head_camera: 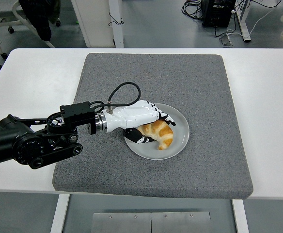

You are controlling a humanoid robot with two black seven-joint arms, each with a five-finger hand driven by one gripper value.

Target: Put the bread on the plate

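On the round white plate (180, 141), near the middle of the grey foam mat (204, 87), I see my left hand (149, 124) lying low over the croissant (159, 132). Its white fingers (165, 116) arch across the pastry's far side and the dark thumb sits against its near side, so the hand looks loosely closed around it; I cannot tell how firm the grip is. The croissant rests near the plate's middle, its curved end pointing toward the near rim. I count one croissant, one plate, one mat, all on the white desk (267, 97). One black arm (30, 141) reaches in from the left edge.
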